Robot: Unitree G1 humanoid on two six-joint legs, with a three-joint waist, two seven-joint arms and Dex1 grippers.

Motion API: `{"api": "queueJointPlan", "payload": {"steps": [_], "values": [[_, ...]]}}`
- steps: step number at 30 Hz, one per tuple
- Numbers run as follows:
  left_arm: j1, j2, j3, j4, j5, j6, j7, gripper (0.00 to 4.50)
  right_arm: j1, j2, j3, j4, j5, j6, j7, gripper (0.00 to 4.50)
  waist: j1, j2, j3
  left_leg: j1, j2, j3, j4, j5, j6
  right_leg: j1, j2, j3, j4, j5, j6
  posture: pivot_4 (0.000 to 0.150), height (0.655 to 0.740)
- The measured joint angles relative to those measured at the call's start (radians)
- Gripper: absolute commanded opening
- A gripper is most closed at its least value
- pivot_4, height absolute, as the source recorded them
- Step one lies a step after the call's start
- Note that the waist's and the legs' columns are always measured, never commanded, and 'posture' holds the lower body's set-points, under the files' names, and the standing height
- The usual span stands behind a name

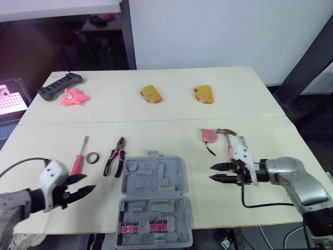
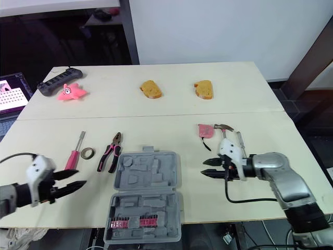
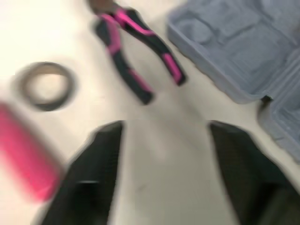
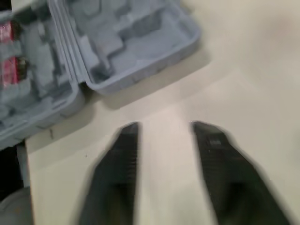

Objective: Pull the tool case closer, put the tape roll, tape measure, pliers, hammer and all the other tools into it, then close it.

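Case [image 1: 152,177] open, lower centre. Left gripper [image 1: 89,183] and right gripper [image 1: 210,172] both parted, empty. Hammer [image 1: 227,132] handle seemingly hidden behind right gripper. Pliers [image 3: 159,54] clear.

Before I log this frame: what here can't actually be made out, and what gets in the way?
Hammer: eye views, most of its handle is hidden behind the right tool.
Pink pieces in the case: eye views, too small to identify.
Screwdriver: left wrist view, blurred and cut off by the edge.
Screen: eye views, cut off by the left edge, unreadable.
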Motion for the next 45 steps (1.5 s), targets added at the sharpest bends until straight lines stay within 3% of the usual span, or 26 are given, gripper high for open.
{"api": "queueJointPlan", "payload": {"steps": [2,11,15,21,30,35,38,45], "values": [[0.007,0.016,0.049,0.095,0.002,-0.080,-0.041,4.50,0.023,-0.031,-0.077,0.059,0.015,-0.040,0.008,4.47,0.001,-0.001,0.000,0.000,0.000,0.001,0.001,0.000,0.000,0.000,0.000,0.000,0.000,0.000,-0.001,0.150,0.7398],[-0.028,0.101,0.197,0.575,0.043,-0.382,-0.097,4.50,0.058,-0.123,-0.307,0.487,0.018,-0.252,0.032,4.47,-0.005,-0.002,0.001,0.001,0.000,0.004,-0.001,0.000,0.000,-0.002,0.000,0.003,-0.001,-0.001,-0.001,0.150,0.7398],[-0.049,0.102,0.209,0.634,0.040,-0.429,-0.128,4.50,0.044,-0.125,-0.315,0.577,0.013,-0.307,0.048,4.47,-0.006,-0.002,0.001,0.001,0.000,0.004,-0.001,0.000,0.000,-0.002,0.000,0.003,0.000,0.000,-0.001,0.150,0.7398],[-0.065,0.102,0.210,0.630,0.012,-0.432,-0.149,4.50,-0.001,-0.125,-0.311,0.551,0.026,-0.280,0.060,4.47,-0.008,-0.002,0.001,0.001,0.000,0.004,-0.001,0.000,0.000,-0.002,0.000,0.003,0.000,0.000,0.000,0.150,0.7398],[0.078,0.043,0.267,0.364,-0.073,-0.312,-0.122,4.50,-0.141,-0.115,-0.137,0.239,0.051,-0.064,0.033,4.47,-0.004,-0.002,0.002,0.001,0.001,0.005,-0.001,0.000,0.000,-0.003,0.000,0.004,0.001,0.000,0.000,0.150,0.7398],[0.183,-0.034,0.305,0.218,-0.102,-0.251,-0.084,4.50,-0.223,-0.095,-0.031,0.119,0.067,0.033,0.044,4.47,-0.002,-0.001,0.002,-0.001,-0.001,-0.005,-0.001,0.000,0.000,0.003,-0.002,-0.005,0.000,-0.001,0.002,0.150,0.7400],[0.272,-0.135,0.330,0.055,-0.122,-0.214,-0.025,4.50,-0.354,-0.065,0.061,0.058,0.072,0.128,0.050,4.47,-0.005,-0.001,0.002,-0.001,0.000,0.001,0.000,0.000,0.000,-0.001,-0.002,-0.001,0.000,0.000,0.001,0.150,0.7400],[0.362,-0.233,0.332,-0.170,-0.145,-0.129,0.090,4.50,-0.506,-0.065,0.177,-0.047,0.098,0.215,0.136,4.47,0.024,-0.004,0.003,-0.003,0.000,0.002,0.001,0.000,0.000,-0.003,-0.001,0.001,-0.001,-0.001,0.000,0.150,0.7400]]}}
